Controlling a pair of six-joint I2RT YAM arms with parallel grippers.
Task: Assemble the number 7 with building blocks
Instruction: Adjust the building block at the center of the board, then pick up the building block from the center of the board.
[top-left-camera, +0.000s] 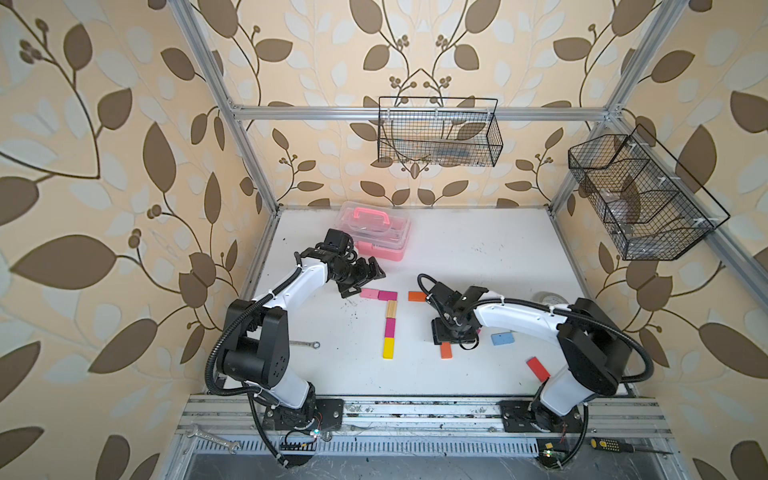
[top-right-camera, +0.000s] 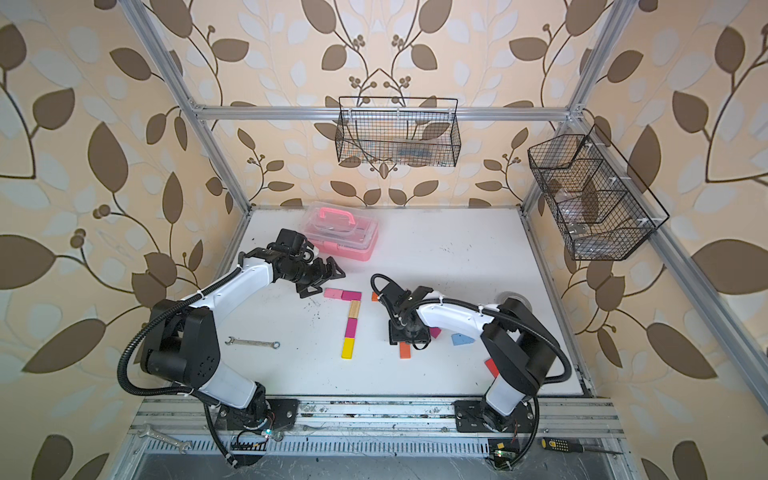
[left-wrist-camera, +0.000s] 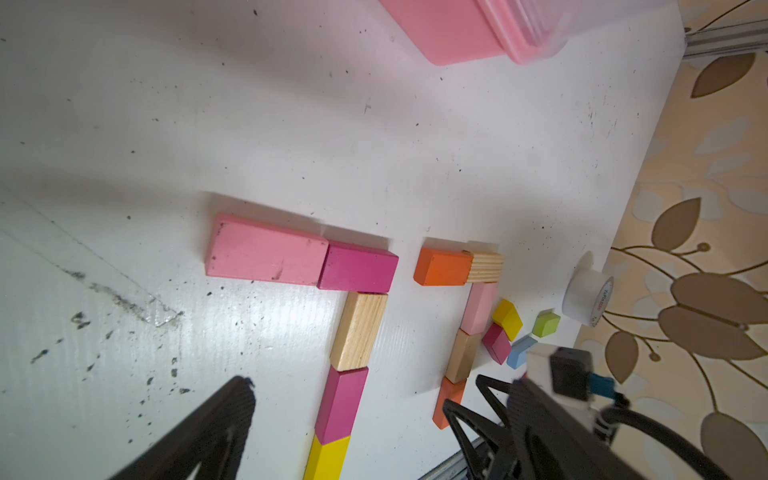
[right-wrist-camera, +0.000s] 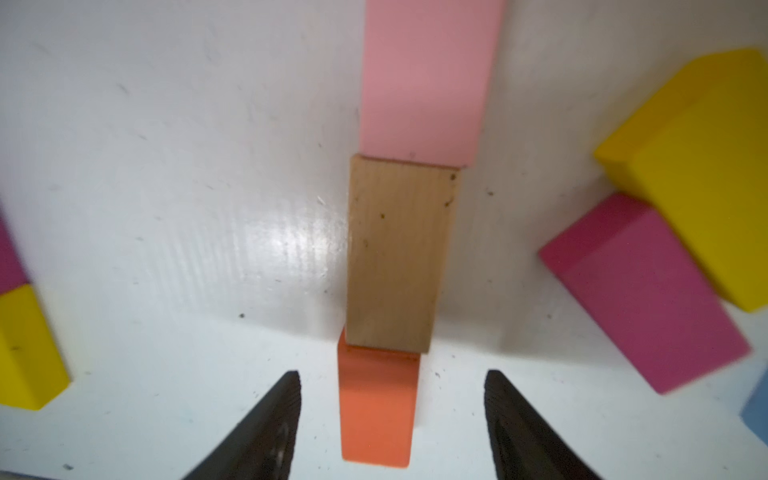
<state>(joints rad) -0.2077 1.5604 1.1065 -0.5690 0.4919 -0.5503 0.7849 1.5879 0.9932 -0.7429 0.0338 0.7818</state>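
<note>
Right wrist view: orange block (right-wrist-camera: 376, 415) between parted, empty jaws of right tool (right-wrist-camera: 392, 374), touching neither.

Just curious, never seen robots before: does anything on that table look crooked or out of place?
A wrench lies on the table. The orange block between the right gripper's open jaws sits slightly sideways of the wooden block it adjoins.

We see one number 7 (top-left-camera: 390, 309) lying flat: a pale pink wooden block (left-wrist-camera: 266, 251) and a magenta block (left-wrist-camera: 357, 268) end to end as its bar, a plain wood block (left-wrist-camera: 359, 330), a second magenta block (left-wrist-camera: 340, 405) and a yellow block (left-wrist-camera: 326, 459) as its stem. Beside it lies a second five-block 7 (left-wrist-camera: 478, 307), with loose blocks (left-wrist-camera: 508, 318) near its stem.
</note>
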